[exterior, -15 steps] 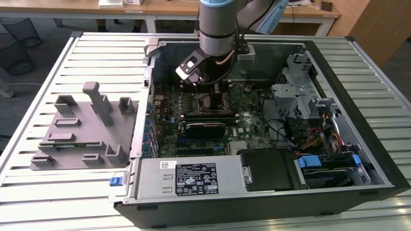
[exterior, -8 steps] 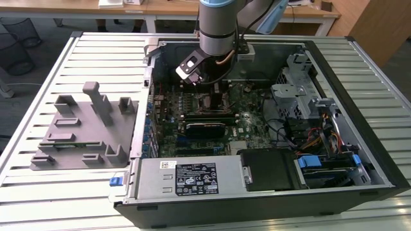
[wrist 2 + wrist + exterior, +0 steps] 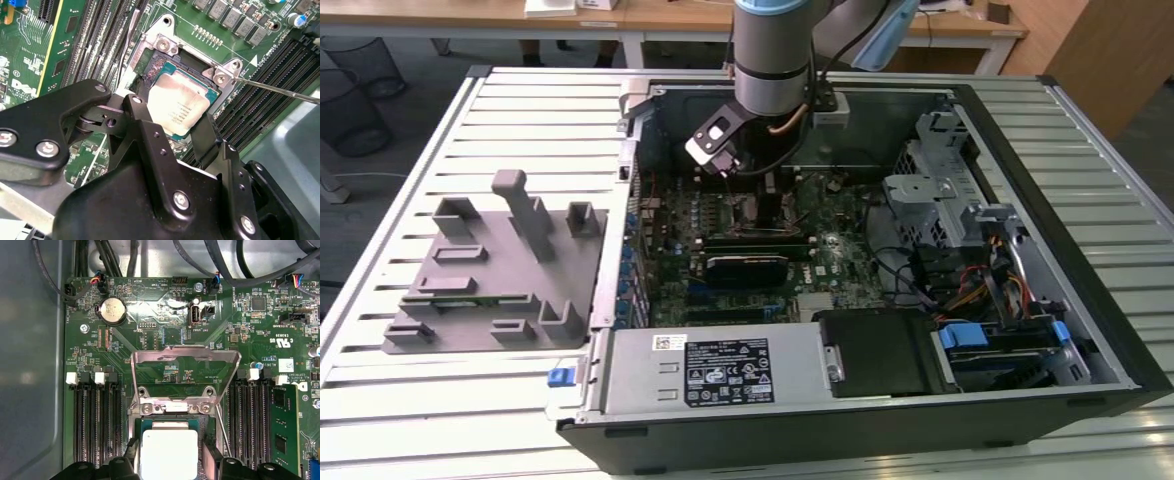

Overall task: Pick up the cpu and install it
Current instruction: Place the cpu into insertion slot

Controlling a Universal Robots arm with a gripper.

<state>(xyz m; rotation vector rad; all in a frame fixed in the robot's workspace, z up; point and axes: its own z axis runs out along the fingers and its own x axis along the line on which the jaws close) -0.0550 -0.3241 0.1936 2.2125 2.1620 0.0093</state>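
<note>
Where the socket lies open, the cpu [image 3: 180, 102] sits flat inside it, silver top up, and the gripper [image 3: 167, 114] is closed on two of its opposite edges, one black finger to each side. Just beyond the jaws the single load plate [image 3: 184, 365] stands swung up off the socket, hinged by two screws [image 3: 145, 409]. One thin lever [image 3: 280, 91] runs out close beside one jaw. Banks of dark memory slots [image 3: 95, 425] flank the jaws on both sides, and one green memory stick [image 3: 285, 430] stands in one bank. Farther beyond the plate, one coin cell [image 3: 113, 309] lies on the motherboard [image 3: 165, 335]. Outside the case [image 3: 854, 430], well apart from the jaws, rests one grey fixture block [image 3: 480, 290].
</note>
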